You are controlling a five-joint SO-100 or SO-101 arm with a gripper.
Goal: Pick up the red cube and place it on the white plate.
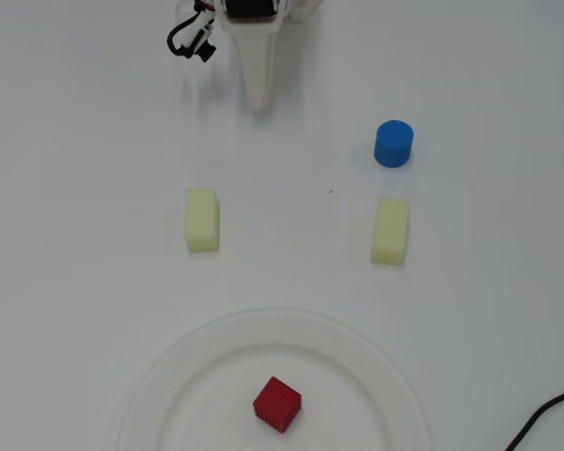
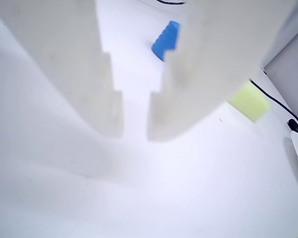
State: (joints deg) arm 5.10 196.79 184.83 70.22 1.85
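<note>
The red cube (image 1: pixel 277 404) rests on the white plate (image 1: pixel 273 325), slightly above the plate's centre, at the bottom of the overhead view. My gripper (image 1: pixel 257 99) is at the top of that view, far from the cube and plate, pointing down at the bare table. It holds nothing. In the wrist view my gripper (image 2: pixel 135 134) shows two white fingers (image 2: pixel 104 99) close together with only a narrow slit between them. The cube does not show in the wrist view.
A blue cylinder (image 1: pixel 393 143) stands at the right, also in the wrist view (image 2: pixel 166 42). Two pale yellow blocks (image 1: pixel 202 219) (image 1: pixel 390 230) lie between gripper and plate; one shows in the wrist view (image 2: pixel 248 101). A black cable (image 1: pixel 545 413) crosses the bottom right corner.
</note>
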